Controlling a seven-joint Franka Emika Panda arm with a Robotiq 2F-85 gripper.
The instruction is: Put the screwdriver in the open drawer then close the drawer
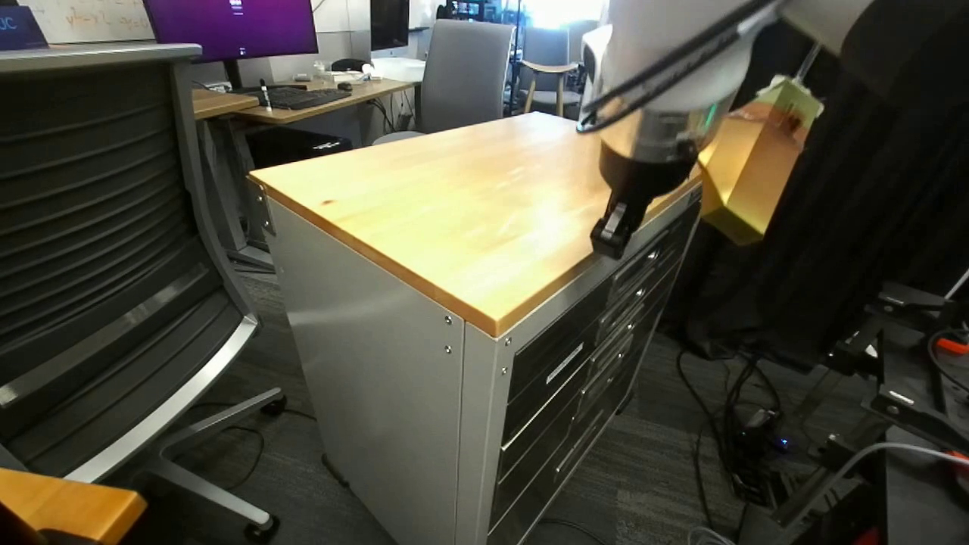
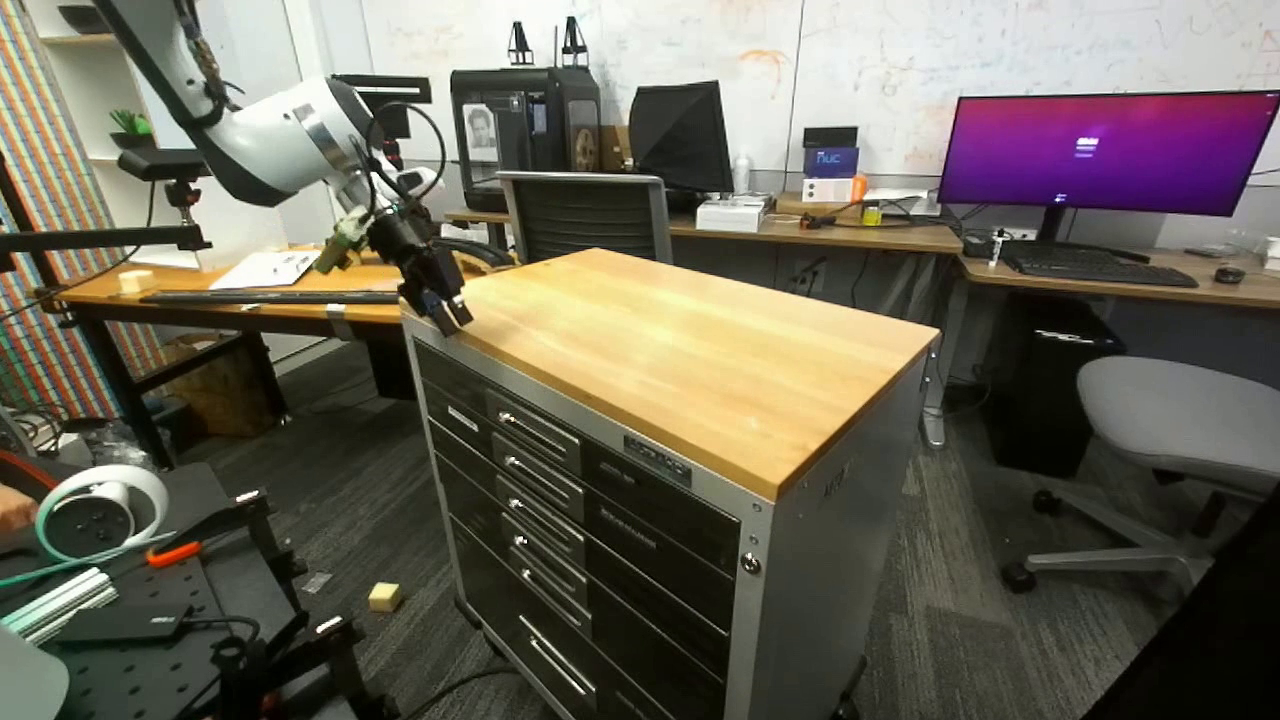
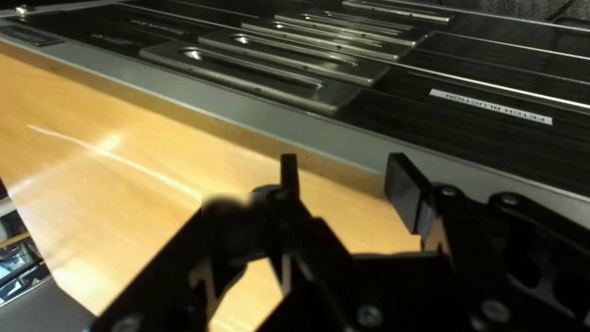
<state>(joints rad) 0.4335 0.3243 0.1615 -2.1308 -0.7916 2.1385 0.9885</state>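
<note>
The cabinet has a wooden top, which shows in both exterior views point(image 1: 454, 204) point(image 2: 690, 350) and in the wrist view point(image 3: 138, 184). Its uppermost drawer point(image 1: 560, 342) looks shut and flush, with a dark front and a metal handle strip; it also shows in an exterior view point(image 2: 665, 502) and the wrist view point(image 3: 258, 83). My gripper point(image 1: 610, 236) hangs just above the front edge of the top, near one end in an exterior view point(image 2: 452, 320). In the wrist view its fingers point(image 3: 341, 173) stand apart with nothing between them. The screwdriver is hidden or out of view.
More dark drawers with handles lie below, all looking shut. Office chairs point(image 1: 98, 250) point(image 2: 585, 215) and desks stand around the cabinet. A dark rig point(image 2: 190, 600) with an orange-handled tool is in front of it. A pale yellow block point(image 2: 384, 597) lies on the floor.
</note>
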